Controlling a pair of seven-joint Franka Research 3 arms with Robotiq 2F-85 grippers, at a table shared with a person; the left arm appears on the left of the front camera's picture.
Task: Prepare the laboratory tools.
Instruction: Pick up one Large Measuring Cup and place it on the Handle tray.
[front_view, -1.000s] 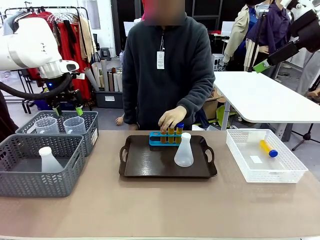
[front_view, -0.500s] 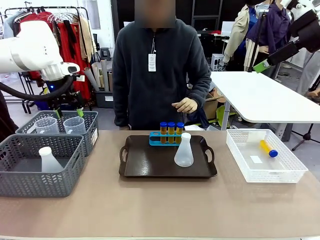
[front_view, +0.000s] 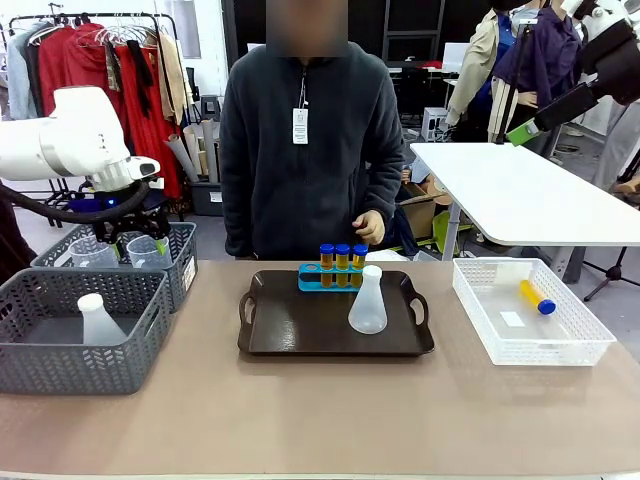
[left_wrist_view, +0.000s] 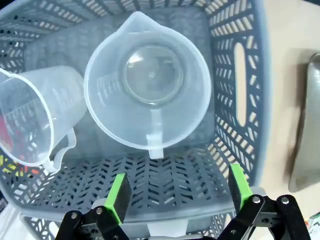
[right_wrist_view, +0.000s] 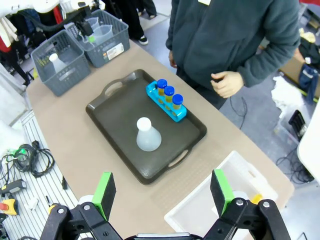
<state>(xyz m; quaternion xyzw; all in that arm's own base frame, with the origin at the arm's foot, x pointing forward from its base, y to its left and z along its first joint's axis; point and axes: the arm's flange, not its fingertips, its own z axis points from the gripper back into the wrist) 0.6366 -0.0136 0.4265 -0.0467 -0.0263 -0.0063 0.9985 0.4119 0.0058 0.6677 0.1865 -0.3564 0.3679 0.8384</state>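
My left gripper (left_wrist_view: 178, 190) is open, hanging just above the far grey basket (front_view: 185, 262) and the clear handled beaker (left_wrist_view: 150, 90) in it, touching nothing. A second beaker (left_wrist_view: 27, 115) leans beside the first. On the dark tray (front_view: 300, 330) stand a white conical flask (front_view: 367, 302) and a blue rack with three blue-capped amber tubes (front_view: 342, 262). Another tube (front_view: 536, 297) lies in the white basket (front_view: 500, 345). My right gripper (right_wrist_view: 162, 189) is open, high above the table's right side. The person's hand (front_view: 368, 227) hovers behind the rack.
The near grey basket (front_view: 60, 375) at the left holds another white flask (front_view: 97, 318). The two grey baskets stand close together. Bare tabletop lies in front of the tray. A white table (front_view: 520, 195) stands behind at the right.
My left gripper has come down towards the beakers in the far grey basket. The person's hand has left the tube rack and drawn back to the body.
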